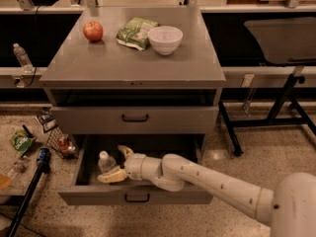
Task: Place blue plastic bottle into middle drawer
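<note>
The blue plastic bottle [105, 162] is inside the pulled-out middle drawer [133, 196], the lowest one of the grey cabinet. It is in the left part of the tray, and only its white cap and upper body show. My gripper [112, 163] reaches into the drawer from the right. Its cream fingers [111, 176] are spread apart, one behind and one in front of the bottle, and they no longer press on it. My white arm runs from the lower right.
On the cabinet top [108, 65] are a red apple [93, 31], a green bag [136, 32] and a white bowl [165, 38]. The drawer above [134, 118] is shut. A small clear bottle [21, 57] stands far left. Litter [22, 141] lies on the floor at left. A dark table [284, 38] is at right.
</note>
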Robot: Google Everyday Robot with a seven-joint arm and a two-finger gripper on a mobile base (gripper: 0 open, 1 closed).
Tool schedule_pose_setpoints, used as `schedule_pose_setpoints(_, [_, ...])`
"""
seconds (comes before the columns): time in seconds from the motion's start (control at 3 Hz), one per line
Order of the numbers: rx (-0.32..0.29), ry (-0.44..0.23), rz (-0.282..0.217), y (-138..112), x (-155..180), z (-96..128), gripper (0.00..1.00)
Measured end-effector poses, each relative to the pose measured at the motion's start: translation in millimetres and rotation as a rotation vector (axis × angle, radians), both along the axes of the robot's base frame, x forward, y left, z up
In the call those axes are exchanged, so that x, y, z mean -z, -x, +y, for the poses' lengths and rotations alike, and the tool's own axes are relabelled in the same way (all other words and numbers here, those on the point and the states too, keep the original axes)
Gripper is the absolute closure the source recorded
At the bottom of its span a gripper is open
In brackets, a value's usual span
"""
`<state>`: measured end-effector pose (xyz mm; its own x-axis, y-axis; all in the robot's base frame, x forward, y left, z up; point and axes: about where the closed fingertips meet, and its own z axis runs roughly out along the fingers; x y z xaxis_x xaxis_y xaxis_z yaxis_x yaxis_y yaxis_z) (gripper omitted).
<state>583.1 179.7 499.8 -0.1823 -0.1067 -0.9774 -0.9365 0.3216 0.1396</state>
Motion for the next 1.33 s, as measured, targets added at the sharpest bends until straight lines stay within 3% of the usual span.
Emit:
schedule_pose_setpoints(0.33, [0.108, -0.001, 0.104, 32.4, -32.8, -52.8, 0.20])
schedule_pose_setpoints(0.67, [0.172, 0.005, 0.150, 63.9, -58.1, -96.1, 0.42])
schedule_pose_setpoints(1.0, [0.181, 0.009, 0.151, 67.8, -59.2, -103.2, 0.33])
schedule_pose_setpoints(1.33, [0.180, 0.008, 0.151, 68.5, -59.7, -102.9, 0.02])
